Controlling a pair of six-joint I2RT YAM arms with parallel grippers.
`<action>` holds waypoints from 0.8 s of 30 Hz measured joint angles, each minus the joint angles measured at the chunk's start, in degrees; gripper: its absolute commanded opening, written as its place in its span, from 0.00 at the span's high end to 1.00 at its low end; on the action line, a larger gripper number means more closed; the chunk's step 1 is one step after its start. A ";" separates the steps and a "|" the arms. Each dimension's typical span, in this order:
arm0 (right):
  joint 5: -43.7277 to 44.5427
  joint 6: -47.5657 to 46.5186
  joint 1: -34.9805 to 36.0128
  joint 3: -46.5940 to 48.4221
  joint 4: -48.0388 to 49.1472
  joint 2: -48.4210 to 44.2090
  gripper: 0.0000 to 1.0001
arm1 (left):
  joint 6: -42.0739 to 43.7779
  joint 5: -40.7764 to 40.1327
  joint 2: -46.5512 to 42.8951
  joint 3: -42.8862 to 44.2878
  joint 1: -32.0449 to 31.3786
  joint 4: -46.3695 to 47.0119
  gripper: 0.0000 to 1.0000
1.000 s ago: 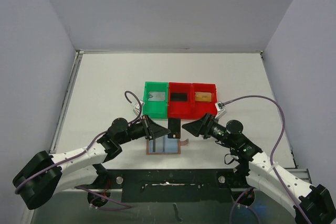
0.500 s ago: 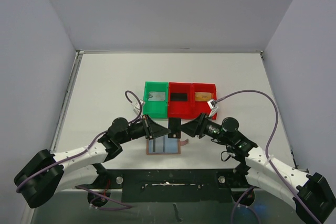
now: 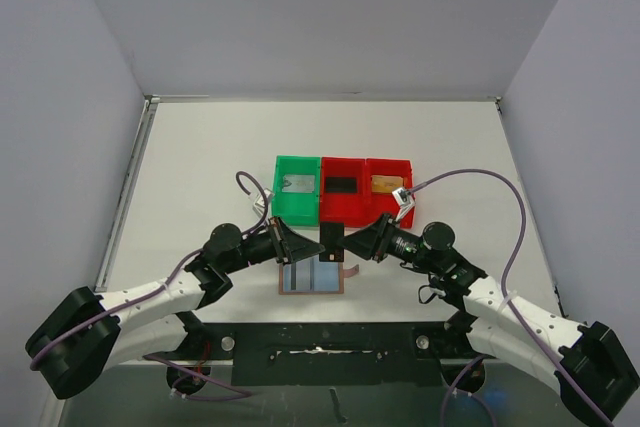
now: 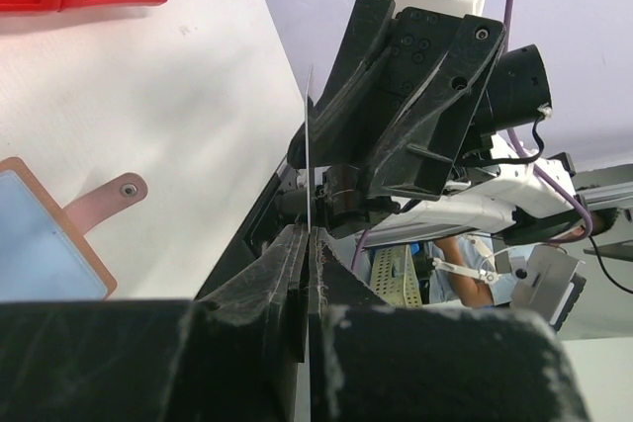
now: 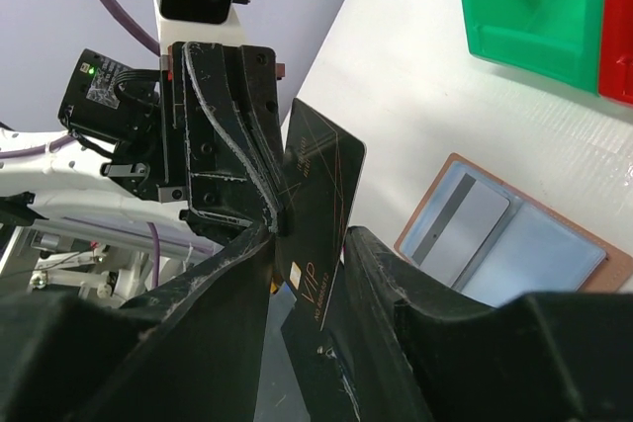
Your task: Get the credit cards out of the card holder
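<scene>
The open card holder (image 3: 311,278) lies flat between the arms, pink-brown with blue pockets. A silver-grey credit card (image 5: 460,230) still sits in its left pocket. My left gripper (image 3: 319,245) is shut on a black credit card (image 3: 333,238) and holds it flat above the holder. In the left wrist view this card (image 4: 309,145) shows edge-on as a thin line. My right gripper (image 3: 350,241) faces the left one, its fingers on either side of the black card (image 5: 326,175). A gap still shows beside the card, so these jaws are open.
A green bin (image 3: 297,187) holding a silver card, a red bin (image 3: 343,190) with a black card and a second red bin (image 3: 389,187) with a gold card stand in a row just behind the grippers. The holder's strap (image 4: 109,200) lies on the white table.
My right gripper has moved left up to the black card, and its jaws have narrowed around it. The left gripper and the card have stayed in place.
</scene>
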 measured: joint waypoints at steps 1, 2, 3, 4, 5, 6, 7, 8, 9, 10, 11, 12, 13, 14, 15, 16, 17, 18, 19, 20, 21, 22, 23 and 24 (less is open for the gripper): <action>-0.09 0.02 0.00 0.00 0.11 0.00 0.67 | 0.00 0.00 -0.07 0.00 0.00 -0.02 1.00; -0.26 0.07 0.00 0.00 0.26 0.00 0.69 | 0.02 0.00 -0.15 0.00 0.02 0.00 1.00; -0.42 0.09 0.00 0.00 0.35 0.00 0.70 | 0.00 0.00 -0.22 0.00 0.02 0.02 1.00; -0.55 0.13 0.00 -0.04 0.55 0.00 0.72 | 0.00 0.02 -0.24 0.00 0.02 0.17 1.00; -0.70 0.17 0.00 -0.13 0.90 0.00 0.73 | 0.00 0.07 -0.22 0.00 0.02 0.26 1.00; -0.92 0.28 0.00 -0.37 1.53 0.02 0.75 | -0.02 0.20 -0.22 0.00 0.07 0.39 1.00; -1.14 0.31 -0.02 -0.66 2.14 0.09 0.77 | -0.02 0.39 -0.24 0.00 0.13 0.46 1.00; -1.33 0.33 -0.02 -0.76 2.64 0.37 0.80 | -0.02 0.59 -0.22 0.00 0.22 0.48 1.00; -1.57 0.28 -0.02 -0.79 2.91 0.74 0.81 | -0.02 0.76 -0.24 0.00 0.28 0.50 1.00; -1.86 0.31 -0.02 -0.79 3.15 1.25 0.83 | -0.04 0.87 -0.24 0.02 0.28 0.57 1.00; -2.23 0.31 -0.02 -0.79 3.32 1.79 0.84 | -0.04 0.98 -0.28 0.02 0.28 0.59 1.00; -2.71 0.31 -0.02 -0.79 3.41 2.29 0.86 | -0.07 1.03 -0.31 0.02 0.28 0.59 1.00; -3.02 0.31 -0.02 -0.79 3.50 2.62 0.87 | -0.07 1.07 -0.35 0.00 0.28 0.57 1.00; -3.13 0.31 -0.04 -0.79 3.67 2.75 0.87 | -0.07 1.07 -0.39 0.00 0.28 0.52 1.00; -3.17 0.28 -0.04 -0.79 3.82 2.78 0.87 | -0.07 1.09 -0.42 0.02 0.33 0.50 1.00; -3.19 0.28 -0.04 -0.79 4.11 2.73 0.85 | -0.07 1.11 -0.50 0.02 0.35 0.46 1.00; -3.21 0.28 -0.04 -0.79 4.24 2.71 0.79 | -0.07 1.11 -0.70 0.00 0.39 0.39 1.00; -3.23 0.28 -0.04 -0.79 4.33 2.71 0.73 | -0.07 1.11 -0.87 0.02 0.39 0.33 1.00; -3.30 0.11 -0.04 -0.79 4.37 2.71 0.71 | -0.22 1.07 -1.16 0.02 0.39 0.35 1.00; -3.50 0.04 0.00 -0.79 4.35 2.67 0.70 | -0.26 1.05 -1.33 0.00 0.39 0.37 1.00; -3.58 0.15 0.02 -0.79 4.31 2.60 0.69 | -0.46 1.03 -1.51 0.00 0.37 0.39 1.00; -3.63 -0.02 0.02 -0.79 4.28 2.45 0.68 | -0.57 1.01 -1.55 0.00 0.39 0.48 1.00; -3.63 -0.04 0.02 -0.79 4.24 2.21 0.68 | -0.72 0.98 -1.57 0.00 0.37 0.55 1.00; -3.63 -0.09 0.02 -0.79 4.20 1.84 0.68 | -1.01 0.98 -1.57 0.00 0.39 0.59 1.00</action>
